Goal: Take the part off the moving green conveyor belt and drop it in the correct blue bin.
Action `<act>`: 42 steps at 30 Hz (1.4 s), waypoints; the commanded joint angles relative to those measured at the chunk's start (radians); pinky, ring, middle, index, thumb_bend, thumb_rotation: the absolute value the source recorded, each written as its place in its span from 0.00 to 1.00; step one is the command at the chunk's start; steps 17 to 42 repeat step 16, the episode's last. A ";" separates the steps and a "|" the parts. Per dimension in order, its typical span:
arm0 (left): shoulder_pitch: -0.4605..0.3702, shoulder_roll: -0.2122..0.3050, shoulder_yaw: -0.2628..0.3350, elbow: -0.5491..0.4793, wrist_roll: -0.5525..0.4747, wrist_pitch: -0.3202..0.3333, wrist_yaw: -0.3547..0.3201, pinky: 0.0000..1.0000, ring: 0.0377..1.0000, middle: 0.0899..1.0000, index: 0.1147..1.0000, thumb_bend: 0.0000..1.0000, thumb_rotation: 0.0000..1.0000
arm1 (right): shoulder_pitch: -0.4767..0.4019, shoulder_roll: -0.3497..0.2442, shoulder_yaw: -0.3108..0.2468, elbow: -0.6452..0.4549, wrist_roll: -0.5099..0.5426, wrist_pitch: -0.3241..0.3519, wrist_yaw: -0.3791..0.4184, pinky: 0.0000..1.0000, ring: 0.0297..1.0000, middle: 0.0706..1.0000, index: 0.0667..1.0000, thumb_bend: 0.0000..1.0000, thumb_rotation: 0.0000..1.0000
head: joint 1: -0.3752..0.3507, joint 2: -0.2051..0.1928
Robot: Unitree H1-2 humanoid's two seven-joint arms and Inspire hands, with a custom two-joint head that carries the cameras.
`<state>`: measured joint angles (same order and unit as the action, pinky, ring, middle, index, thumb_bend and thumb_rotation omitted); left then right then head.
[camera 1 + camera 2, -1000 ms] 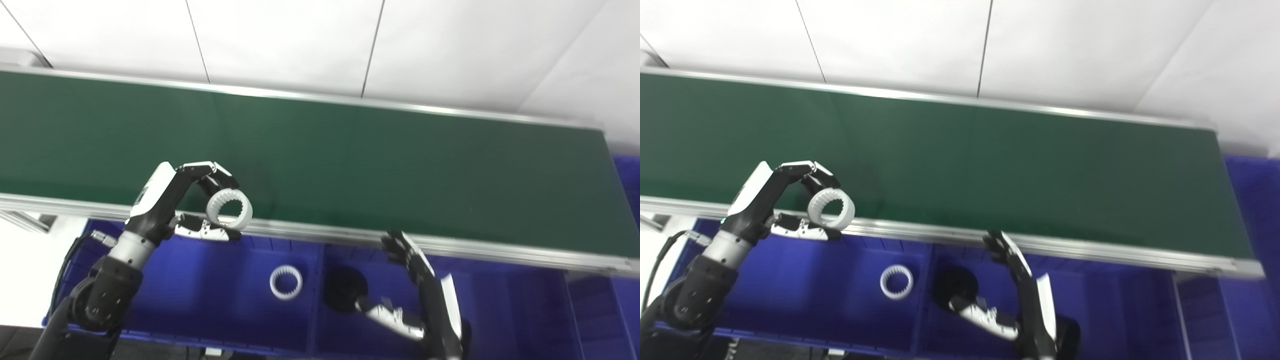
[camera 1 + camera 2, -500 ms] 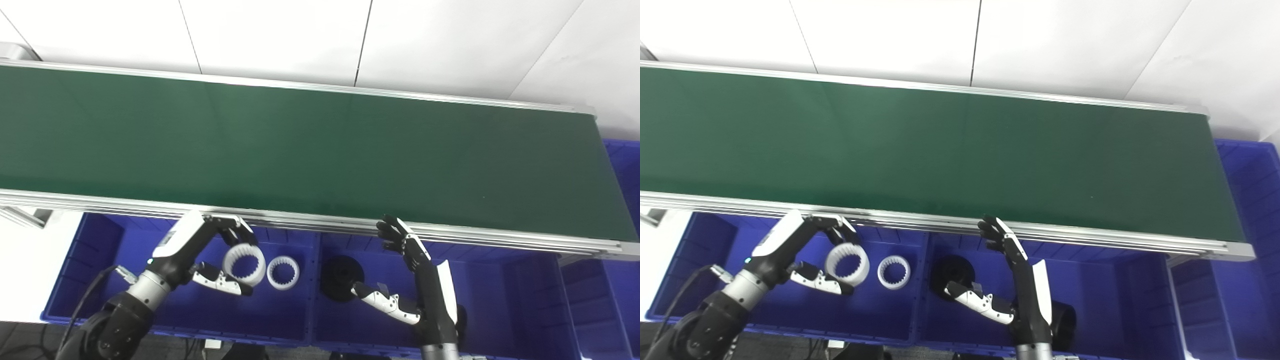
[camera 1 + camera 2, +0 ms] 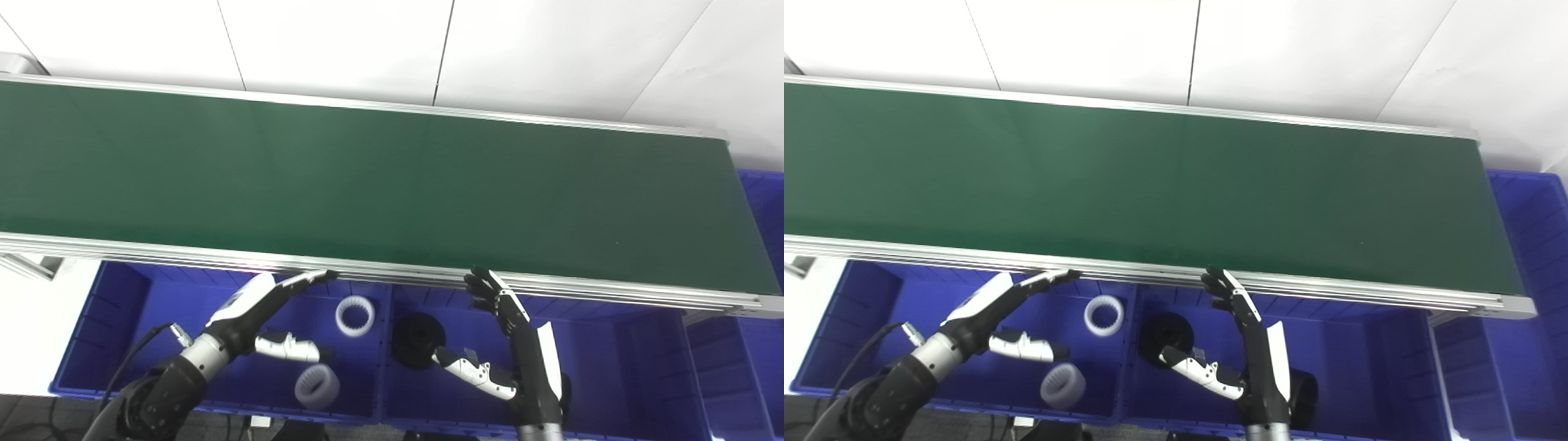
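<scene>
A white toothed ring (image 3: 317,386) lies tilted near the front wall of the left blue bin (image 3: 110,331), free of any hand. My left hand (image 3: 269,312) hovers above that bin, open, fingers stretched toward the belt's near rail. A second white ring (image 3: 354,316) rests flat at the bin's back right. My right hand (image 3: 508,343) stands open and upright over the middle blue bin (image 3: 600,367), beside a black disc-shaped part (image 3: 419,340). The green conveyor belt (image 3: 380,184) carries no part in view.
The belt's silver near rail (image 3: 392,272) runs just above both hands. A divider wall (image 3: 386,355) separates the left and middle bins. Another blue bin (image 3: 1528,245) sits at the right end of the belt. White floor lies beyond.
My left hand brought the white ring off the belt and down over the left bin, then opened; the ring now lies in the bin. The camera tilted down early on. The right hand barely moved.
</scene>
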<state>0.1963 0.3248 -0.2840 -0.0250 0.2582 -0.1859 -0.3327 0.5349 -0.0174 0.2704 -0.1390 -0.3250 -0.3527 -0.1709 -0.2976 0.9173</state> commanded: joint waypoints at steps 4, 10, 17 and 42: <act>-0.013 -0.023 0.013 0.032 -0.123 -0.121 -0.002 0.96 1.00 1.00 0.96 0.75 0.78 | 0.016 0.011 -0.008 -0.039 0.005 0.020 0.021 0.78 0.81 0.82 0.85 0.83 0.41 | -0.003 -0.001; -0.039 -0.030 0.025 0.144 -0.359 -0.223 -0.108 0.94 0.99 0.99 0.95 0.76 0.65 | 0.014 0.017 -0.014 -0.040 -0.001 0.035 0.033 0.78 0.82 0.81 0.86 0.83 0.42 | -0.006 -0.003; -0.052 -0.040 0.043 0.207 -0.471 -0.271 -0.183 0.92 0.95 0.95 0.91 0.84 0.50 | 0.010 0.020 -0.021 -0.031 0.001 0.029 0.036 0.78 0.82 0.81 0.85 0.83 0.41 | -0.006 -0.006; -0.052 -0.040 0.043 0.207 -0.471 -0.271 -0.183 0.92 0.95 0.95 0.91 0.84 0.50 | 0.010 0.020 -0.021 -0.031 0.001 0.029 0.036 0.78 0.82 0.81 0.85 0.83 0.41 | -0.006 -0.006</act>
